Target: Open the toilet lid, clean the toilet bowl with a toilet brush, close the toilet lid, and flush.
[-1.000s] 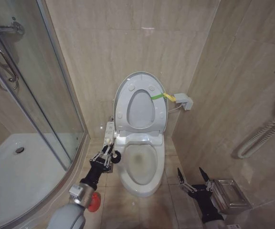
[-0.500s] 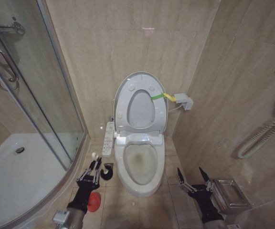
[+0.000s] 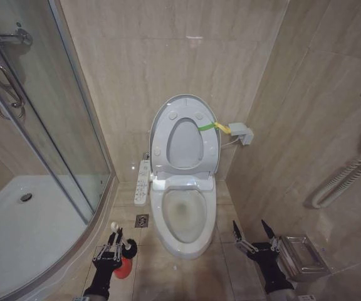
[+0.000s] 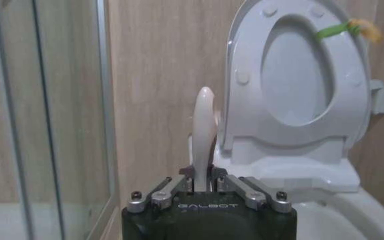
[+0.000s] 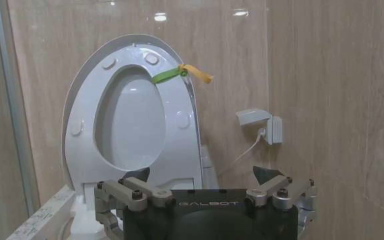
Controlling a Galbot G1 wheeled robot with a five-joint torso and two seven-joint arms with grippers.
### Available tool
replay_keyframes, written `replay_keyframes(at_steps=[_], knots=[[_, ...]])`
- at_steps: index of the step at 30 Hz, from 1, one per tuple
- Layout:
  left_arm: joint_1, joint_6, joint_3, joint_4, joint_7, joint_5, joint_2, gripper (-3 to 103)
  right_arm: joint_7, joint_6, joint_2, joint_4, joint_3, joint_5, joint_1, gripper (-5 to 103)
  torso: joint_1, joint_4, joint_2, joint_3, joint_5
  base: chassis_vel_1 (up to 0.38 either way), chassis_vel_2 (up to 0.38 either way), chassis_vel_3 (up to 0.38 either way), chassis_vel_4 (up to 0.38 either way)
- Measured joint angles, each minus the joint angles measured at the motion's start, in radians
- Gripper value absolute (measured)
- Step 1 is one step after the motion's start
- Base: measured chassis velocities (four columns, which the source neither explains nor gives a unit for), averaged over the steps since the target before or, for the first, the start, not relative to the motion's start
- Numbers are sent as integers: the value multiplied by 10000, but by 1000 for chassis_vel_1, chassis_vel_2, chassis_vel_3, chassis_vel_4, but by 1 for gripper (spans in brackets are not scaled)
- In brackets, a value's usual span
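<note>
Pinching the thin white handle of the brush (image 3: pixel 123 243), the left pincer (image 3: pixel 113 246) sits low at the near left, over the floor between the shower tray (image 3: pixel 17 238) and the bowl (image 3: pixel 183 216). In the left wrist view its fingers (image 4: pixel 186 176) are pressed together on the handle, which stands upright out of the left pincer (image 4: pixel 202 182), the brush (image 4: pixel 204 130) rising in front of the tiled wall. From the head camera the dark head of the brush lies just right of the pincer and just above the red holder (image 3: pixel 123 266), which stands on the floor beside the arm. A floor drain (image 3: pixel 141 220) lies a little farther off, near the bowl's left side, and the button panel (image 3: pixel 141 183) runs along that same side.

The bowl stands open, with the lid (image 3: pixel 185 137) raised upright against the far wall, a yellow-green band (image 3: pixel 213 126) at its upper right edge. In the left wrist view the lid (image 4: pixel 299 75) rises right of the handle.

The right pincer (image 3: pixel 254 235) hangs at the near right, well apart from the bowl, its fingers spread and pinching nothing. Just right of it is a metal box (image 3: pixel 301 256). In the right wrist view the right pincer (image 5: pixel 202 181) faces the lid (image 5: pixel 135 112).
</note>
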Motion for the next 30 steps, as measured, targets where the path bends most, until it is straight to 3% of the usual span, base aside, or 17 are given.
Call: replay_keyframes(at_steps=[8, 11, 15, 30], knots=[[-471, -477, -424, 1150, 131, -409, 35, 15, 0, 0, 0, 0, 0, 0, 0, 100, 0, 1, 0, 0, -1, 0, 0, 0, 0], [-1003, -1731, -789, 2840, 824, -1072, 111, 15, 0, 0, 0, 0, 0, 0, 0, 100, 0, 0, 0, 0, -3, 0, 0, 0, 0], [-1352, -2265, -867, 3829, 1212, -1639, 257, 15, 1, 0, 0, 0, 0, 0, 0, 100, 0, 1, 0, 1, -1, 0, 0, 0, 0], [-2933, -2930, -570, 6886, 1732, -2609, 662, 15, 0, 0, 0, 0, 0, 0, 0, 100, 0, 1, 0, 1, -3, 0, 0, 0, 0]])
